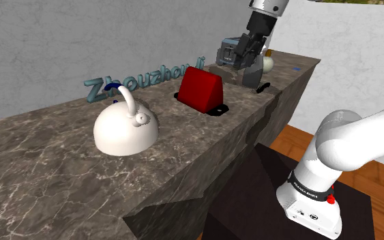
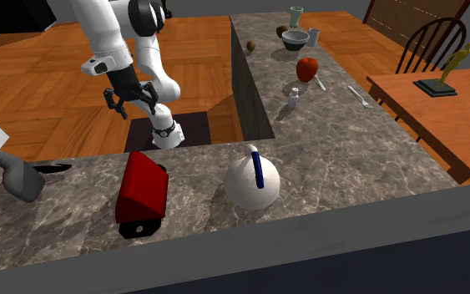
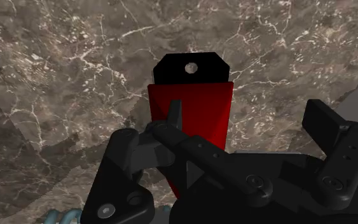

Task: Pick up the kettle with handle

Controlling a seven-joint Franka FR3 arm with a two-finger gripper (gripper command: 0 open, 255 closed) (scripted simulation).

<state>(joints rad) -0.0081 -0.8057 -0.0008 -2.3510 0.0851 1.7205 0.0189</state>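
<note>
The white kettle (image 1: 125, 127) sits on the marble counter (image 1: 40, 170) at the left centre of the shoulder view. In the second exterior view it sits at lower centre (image 2: 252, 180). The claw (image 1: 249, 56) hangs high at the upper right of the shoulder view, well apart from the kettle, with a red block (image 1: 200, 91) on the counter between the two. The coming move therefore runs down and to the left across that frame, past the block. In the second exterior view the claw (image 2: 130, 103) is at upper left, the red block (image 2: 141, 194) lies below it, and the kettle is just beside the block on its right. The kettle's dark blue handle (image 2: 259, 170) arches over the dome, and its long axis runs nearly top to bottom in that frame. I judge the claw would need to straddle that line across its width. The arm (image 2: 112, 38) comes down from the top edge with its wrist bent so the hand faces the counter. In the wrist view the claw (image 3: 247, 114) is spread, its fingers (image 3: 322, 122) standing apart with nothing between them, and the red block (image 3: 193, 108) lies straight beneath. A grey bottle (image 2: 20, 179) stands on the counter at the far left of the second exterior view, clear of the route.
</note>
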